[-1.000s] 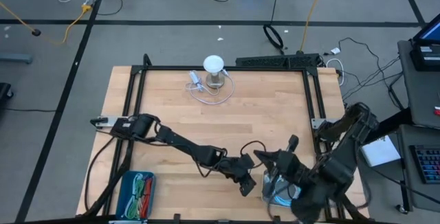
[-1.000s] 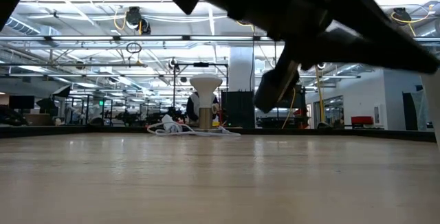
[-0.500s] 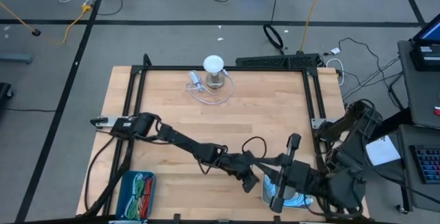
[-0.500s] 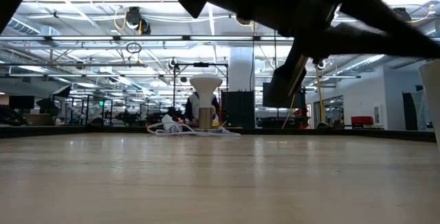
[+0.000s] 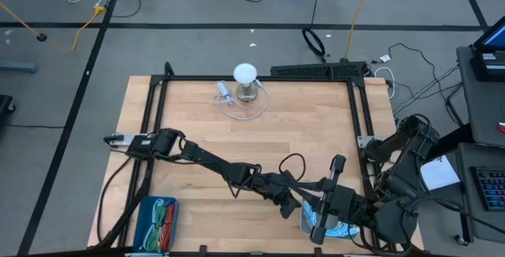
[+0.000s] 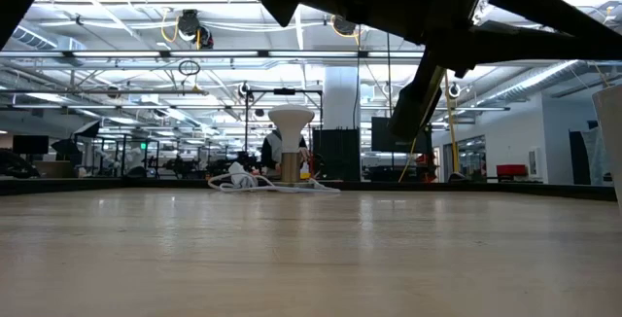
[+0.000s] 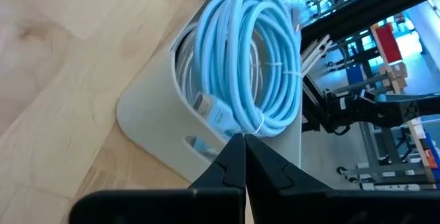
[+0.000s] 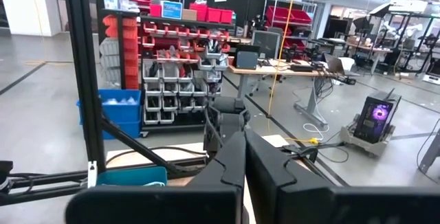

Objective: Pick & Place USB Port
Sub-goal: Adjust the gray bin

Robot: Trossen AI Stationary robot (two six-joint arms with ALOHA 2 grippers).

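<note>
Just beyond left fingers [image 7: 240,157]: cable coil [image 7: 249,59].

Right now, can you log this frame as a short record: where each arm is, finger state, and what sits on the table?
left gripper: near edge of table, fingers shut, empty, at the grey bin
right gripper: raised beside the bin, fingers shut, empty
grey bin: near right corner, holds coiled light blue cable
blue tray: near left corner, coloured cables inside
white stand: far edge, white cable looped around it
table: wood top, black frame
</note>
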